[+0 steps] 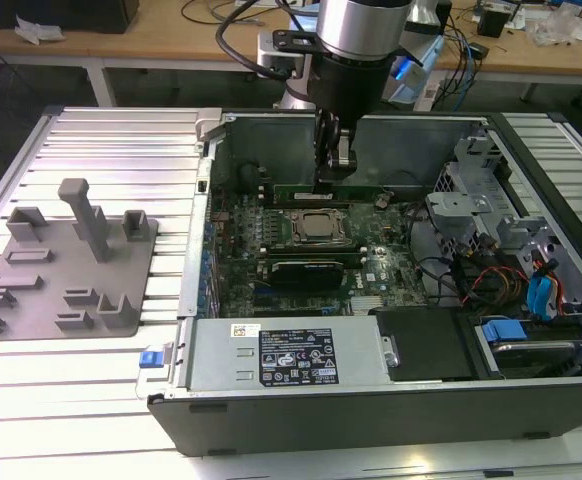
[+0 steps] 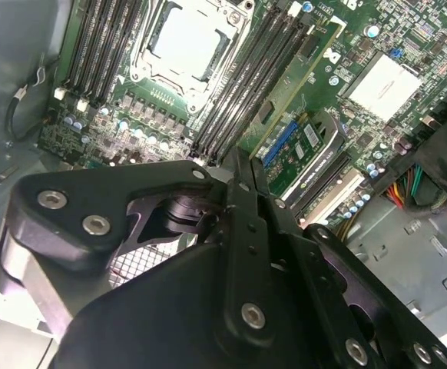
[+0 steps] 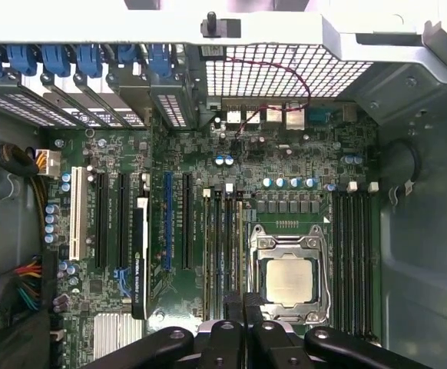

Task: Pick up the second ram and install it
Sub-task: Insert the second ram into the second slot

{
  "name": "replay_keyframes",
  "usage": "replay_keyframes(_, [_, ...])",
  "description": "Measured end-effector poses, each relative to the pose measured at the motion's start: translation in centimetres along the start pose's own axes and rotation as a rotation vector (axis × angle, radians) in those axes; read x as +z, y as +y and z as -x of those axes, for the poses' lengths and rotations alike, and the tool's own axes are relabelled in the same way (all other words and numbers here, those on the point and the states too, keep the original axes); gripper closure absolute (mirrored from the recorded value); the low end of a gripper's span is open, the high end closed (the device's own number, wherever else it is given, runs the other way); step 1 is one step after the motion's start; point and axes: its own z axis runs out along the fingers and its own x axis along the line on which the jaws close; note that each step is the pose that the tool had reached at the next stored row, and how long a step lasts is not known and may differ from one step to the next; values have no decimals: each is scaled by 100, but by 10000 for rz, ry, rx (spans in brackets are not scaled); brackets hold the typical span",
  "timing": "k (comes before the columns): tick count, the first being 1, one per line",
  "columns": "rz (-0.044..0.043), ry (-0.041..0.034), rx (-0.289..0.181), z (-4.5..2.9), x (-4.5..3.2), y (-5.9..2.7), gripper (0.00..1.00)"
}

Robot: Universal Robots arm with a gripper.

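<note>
The second ram [image 1: 371, 188] is a thin green stick held on edge in my gripper, above the board, inside the open computer case. My gripper [image 1: 337, 178] reaches straight down onto the stick's middle, and its fingers are shut on the stick. In the second wrist view the green stick [image 2: 296, 84] runs away from my gripper [image 2: 243, 161] in line with the seam between the fingers. The first wrist view has my gripper [image 3: 244, 301] over the slots [image 3: 223, 254] next to the socket [image 3: 289, 278].
A black expansion card [image 1: 311, 270] stands on the near side of the socket. The power supply [image 1: 291, 355] lies along the case front, with drive cages [image 1: 481, 200] and cables at the exterior view's right. A grey fixture tray [image 1: 66, 260] rests on the table at the left.
</note>
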Motion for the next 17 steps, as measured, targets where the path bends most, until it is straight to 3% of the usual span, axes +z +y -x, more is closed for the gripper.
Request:
replay_keyframes(4, [-1, 4, 0, 0, 24, -1, 91])
replay_keyframes(5, [0, 18, 2, -1, 72, -1, 91])
replay_keyframes(10, [0, 41, -10, -1, 144, 11, 91])
replay_keyframes(17, [-3, 57, -131, -4, 347, 66, 91])
